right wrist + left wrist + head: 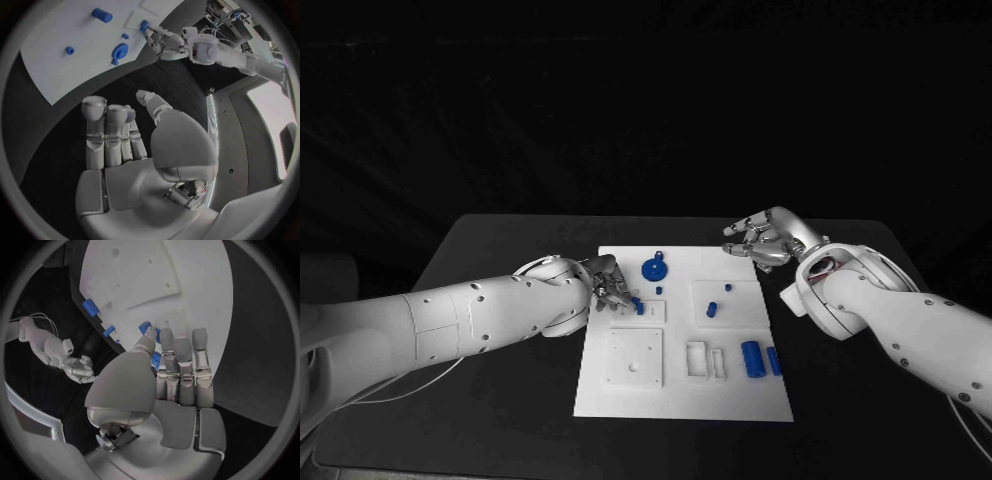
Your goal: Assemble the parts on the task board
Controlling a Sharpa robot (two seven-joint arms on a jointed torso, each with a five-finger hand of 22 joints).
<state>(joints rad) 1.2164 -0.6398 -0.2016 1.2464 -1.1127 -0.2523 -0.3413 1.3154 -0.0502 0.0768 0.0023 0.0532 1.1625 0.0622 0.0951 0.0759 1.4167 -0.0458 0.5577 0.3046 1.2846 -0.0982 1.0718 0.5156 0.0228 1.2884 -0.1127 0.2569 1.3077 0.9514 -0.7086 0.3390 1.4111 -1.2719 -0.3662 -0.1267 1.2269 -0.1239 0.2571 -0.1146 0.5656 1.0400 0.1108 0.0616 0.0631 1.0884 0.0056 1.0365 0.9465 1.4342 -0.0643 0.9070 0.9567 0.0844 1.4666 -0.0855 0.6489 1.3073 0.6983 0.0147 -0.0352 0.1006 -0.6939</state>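
Note:
The white task board (678,395) lies mid-table. My left hand (600,284) rests at the board's left edge, thumb and fingers (178,355) pinching a small blue part (638,305) (145,329) (144,25) that stands at a raised white block. My right hand (764,241) (125,145) hovers off the board's far right corner, fingers apart, holding nothing. A blue round gear-like part (653,270) (120,50) lies near the far edge. A short blue cylinder (711,309) (102,15) stands mid-board. Two blue cylinders (751,358) lie at the right side.
White raised blocks and slots (705,360) and a square plate with holes (633,357) sit on the near half of the board. Two tiny blue pegs (728,288) (658,290) stand near the gear. Black table (502,260) surrounds the board.

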